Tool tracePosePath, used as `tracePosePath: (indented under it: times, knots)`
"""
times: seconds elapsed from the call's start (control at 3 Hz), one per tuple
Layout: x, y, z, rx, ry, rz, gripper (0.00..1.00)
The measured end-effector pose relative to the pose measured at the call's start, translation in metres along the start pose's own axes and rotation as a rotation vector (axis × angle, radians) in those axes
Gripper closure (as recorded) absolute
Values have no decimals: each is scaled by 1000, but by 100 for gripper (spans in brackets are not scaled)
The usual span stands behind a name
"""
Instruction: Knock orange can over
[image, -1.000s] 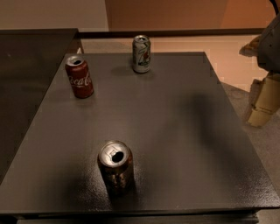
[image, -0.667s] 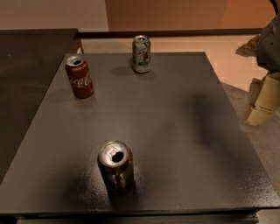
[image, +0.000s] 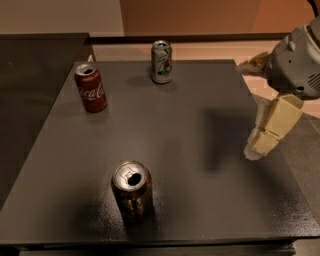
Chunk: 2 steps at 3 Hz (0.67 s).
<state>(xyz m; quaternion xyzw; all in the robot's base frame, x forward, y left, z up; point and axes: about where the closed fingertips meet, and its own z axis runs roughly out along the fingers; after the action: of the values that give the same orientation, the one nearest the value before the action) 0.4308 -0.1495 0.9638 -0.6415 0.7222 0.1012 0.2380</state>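
A: What is the orange can (image: 132, 192) made of, as far as you can see?

B: Metal; a plain cylinder with dark orange-brown mottled sides and a shiny silver top, its tab opening a dark hole; it stands upright near the front edge of the table (image: 200, 125), left of the middle; any print on its side is too dark to read.

A: And the table?

B: A flat, dark grey top with a matt, slightly grainy finish; it shows soft shadows; its front corners are cut off by the frame.

A: The other cans?

B: A red Coca-Cola can (image: 91, 88) stands upright toward the back left, its white script readable; a white-and-green can (image: 162, 62) stands upright at the back edge; its label is blurred; both are well apart from the orange can.

A: Where is the gripper (image: 270, 127)?

B: At the right side, above the table's right edge and well apart from every can; a rounded grey housing with a ribbed patch sits high, partly cut off by the frame; a cream, blocky, jointed piece hangs down from it, slanting left; a tan bit juts out at the upper left of the housing, too blurred to name.

A: Wide or narrow?

B: Wide; it touches nothing that I can see.

A: Anything else?

B: A second dark table (image: 35, 75) adjoins on the left, smoother and faintly reflective; a pale wall runs behind.
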Motion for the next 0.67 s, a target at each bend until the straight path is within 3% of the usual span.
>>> tracePosePath:
  times: [0.67]
  knots:
    - [-66, 37, 43, -61, -195, -128, 0]
